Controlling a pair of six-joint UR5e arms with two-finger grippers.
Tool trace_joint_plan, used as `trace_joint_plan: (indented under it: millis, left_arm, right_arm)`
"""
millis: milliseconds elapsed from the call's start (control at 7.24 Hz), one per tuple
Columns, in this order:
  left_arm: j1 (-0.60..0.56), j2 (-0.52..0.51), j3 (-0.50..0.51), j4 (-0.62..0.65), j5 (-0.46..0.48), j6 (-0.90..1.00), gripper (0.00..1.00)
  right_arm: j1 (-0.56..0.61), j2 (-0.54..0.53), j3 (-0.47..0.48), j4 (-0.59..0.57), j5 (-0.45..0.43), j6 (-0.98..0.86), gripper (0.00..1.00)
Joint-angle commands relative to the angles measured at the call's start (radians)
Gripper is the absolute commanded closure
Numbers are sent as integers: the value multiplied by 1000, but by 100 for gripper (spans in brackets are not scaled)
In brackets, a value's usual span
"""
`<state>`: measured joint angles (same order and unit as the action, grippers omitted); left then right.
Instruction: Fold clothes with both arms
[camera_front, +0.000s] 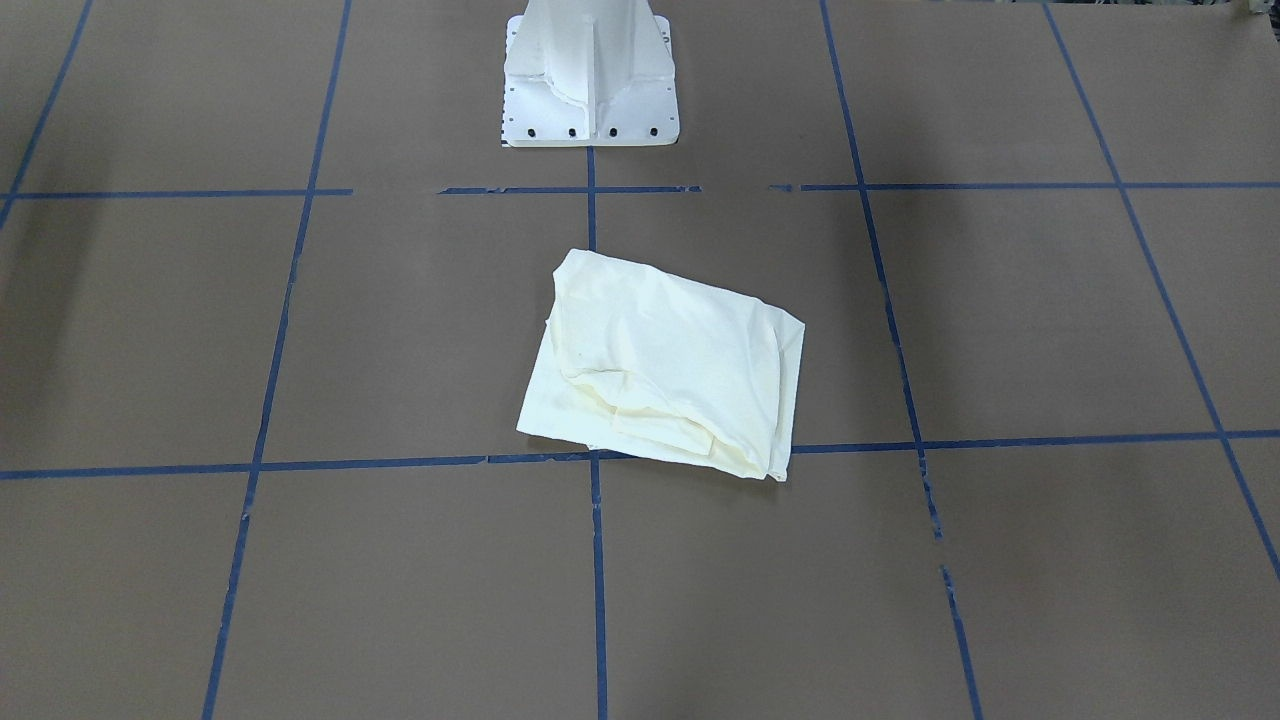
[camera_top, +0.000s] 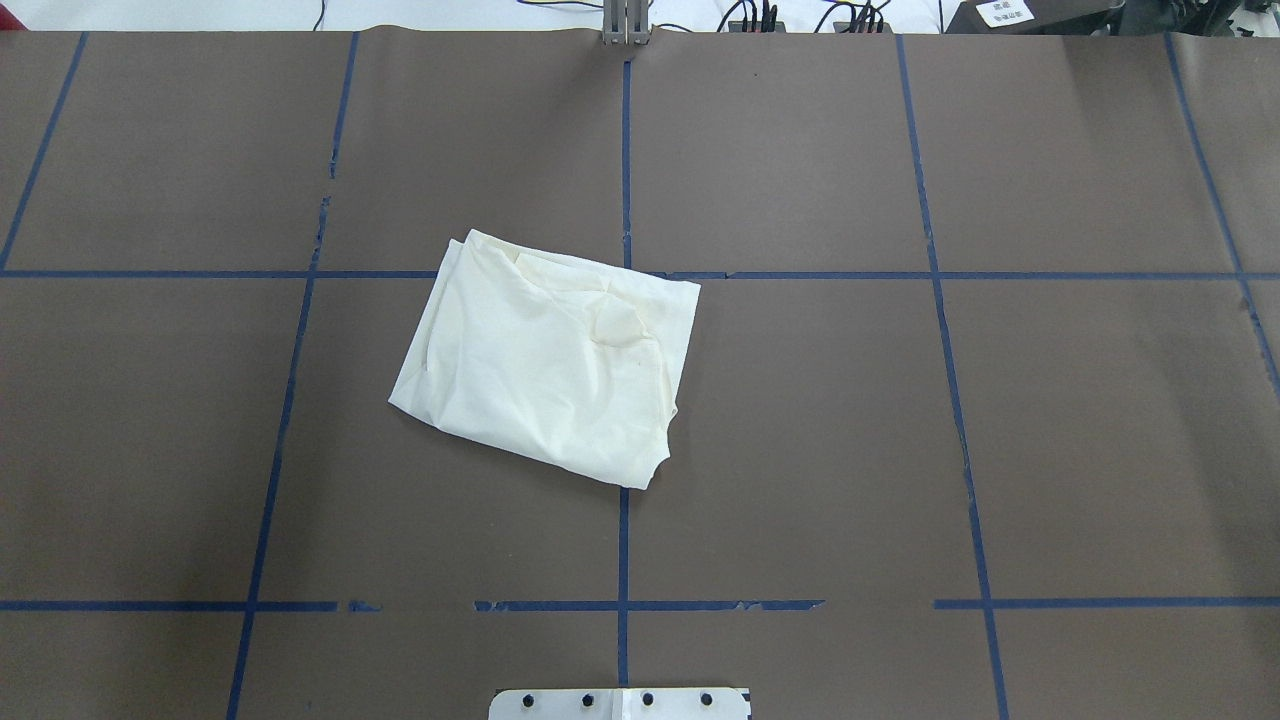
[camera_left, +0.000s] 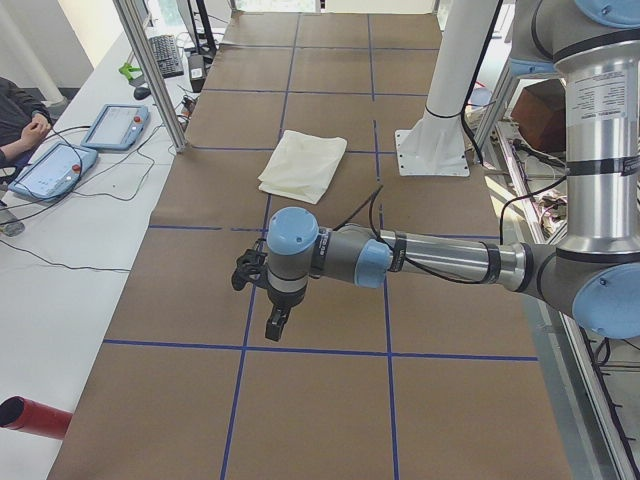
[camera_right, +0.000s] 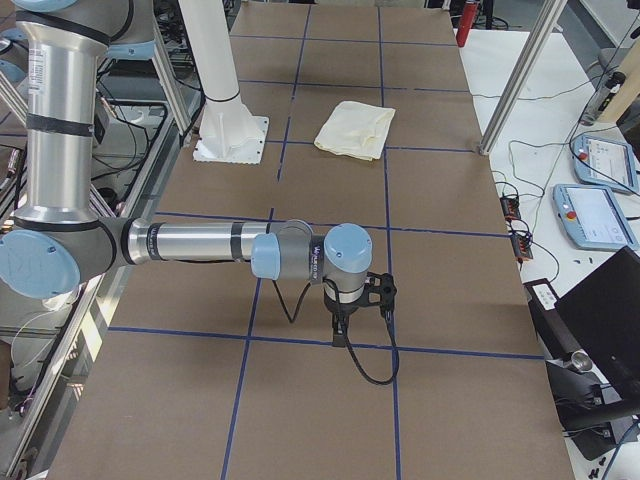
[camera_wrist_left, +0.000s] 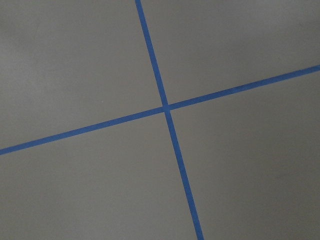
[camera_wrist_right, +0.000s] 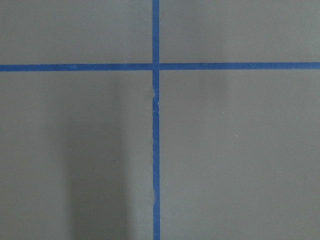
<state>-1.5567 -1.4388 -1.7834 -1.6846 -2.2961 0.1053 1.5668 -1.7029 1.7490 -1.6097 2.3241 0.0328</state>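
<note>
Folded to a rumpled rectangle, plain cream side up: the long-sleeved shirt (camera_top: 545, 375), flat on the brown tabletop (camera_top: 900, 420) about its middle. Set just to the robot's left of the centre tape line (camera_top: 624, 150), with one corner over it, out in front of the white base plate (camera_front: 590, 125). Well apart from both end effectors. Left end effector (camera_left: 276, 322) pointing down over a blue tape crossing toward the tabletop's left end; right end effector (camera_right: 340, 335) likewise toward the right end. Cannot tell, for the jaws of either, whether apart or together
</note>
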Motion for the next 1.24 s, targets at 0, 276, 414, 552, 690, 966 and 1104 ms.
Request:
trace_joint_plan:
  millis: [0, 276, 414, 552, 690, 966, 1104]
  left_arm:
    - [-2, 26, 0, 5, -8, 5, 0]
    - [-3, 82, -4, 6, -162, -33, 0]
    - [-5, 86, -4, 3, -160, -32, 0]
    - [-3, 86, -4, 3, -160, -32, 0]
    - [-5, 87, -2, 0, -160, -32, 0]
    - [-5, 80, -5, -1, -160, -35, 0]
    - [-5, 80, -5, -1, -160, -35, 0]
  right_arm:
    - [1, -27, -2, 2, -5, 1, 0]
    - [1, -30, 0, 2, -5, 13, 0]
    - [2, -31, 0, 2, -5, 13, 0]
    - [1, -29, 0, 2, -5, 13, 0]
    - [1, -29, 6, 2, -5, 13, 0]
    - [1, -29, 6, 2, -5, 13, 0]
    - [1, -29, 6, 2, -6, 13, 0]
